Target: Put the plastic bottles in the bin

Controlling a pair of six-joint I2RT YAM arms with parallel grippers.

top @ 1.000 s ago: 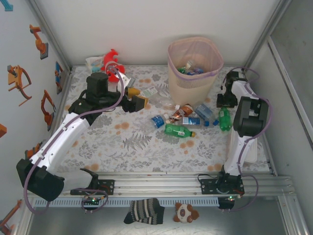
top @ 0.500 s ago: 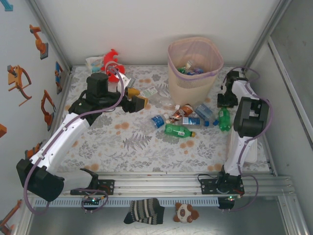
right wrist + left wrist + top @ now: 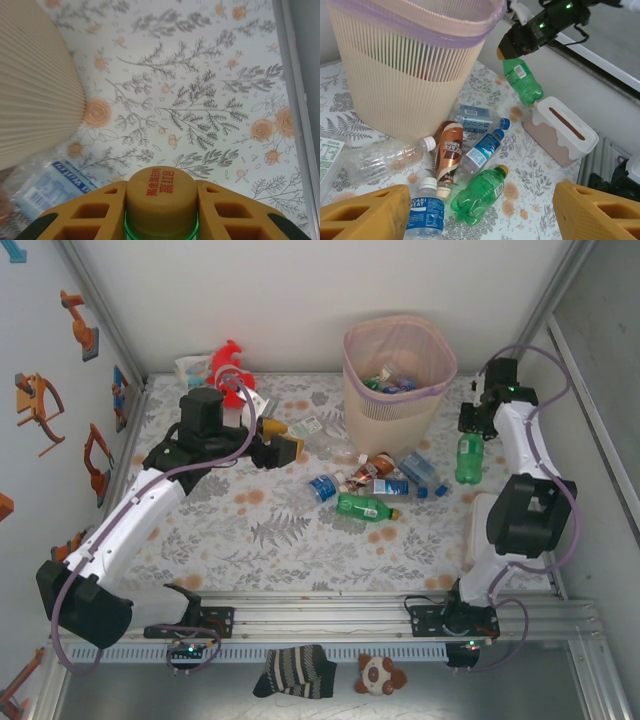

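1. Right gripper (image 3: 478,420) grasps a green plastic bottle (image 3: 468,458) by its yellow cap (image 3: 161,192), hanging at 3 o'clock of the tall beige ribbed bin (image 3: 390,405)
2. Left gripper (image 3: 280,438) fingers spread, empty, at 8 o'clock of it

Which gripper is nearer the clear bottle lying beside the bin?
Left. The left gripper faces the clear bottle from close by; the right gripper holds a green bottle on the bin's other side.

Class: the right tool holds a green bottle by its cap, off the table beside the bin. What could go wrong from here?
1. The right tool grips the green bottle only at the cap, so the hanging bottle may swing or slip out.
2. The bottle seems to hang lower than the rim of the bin; a sideways move could knock the bin over.
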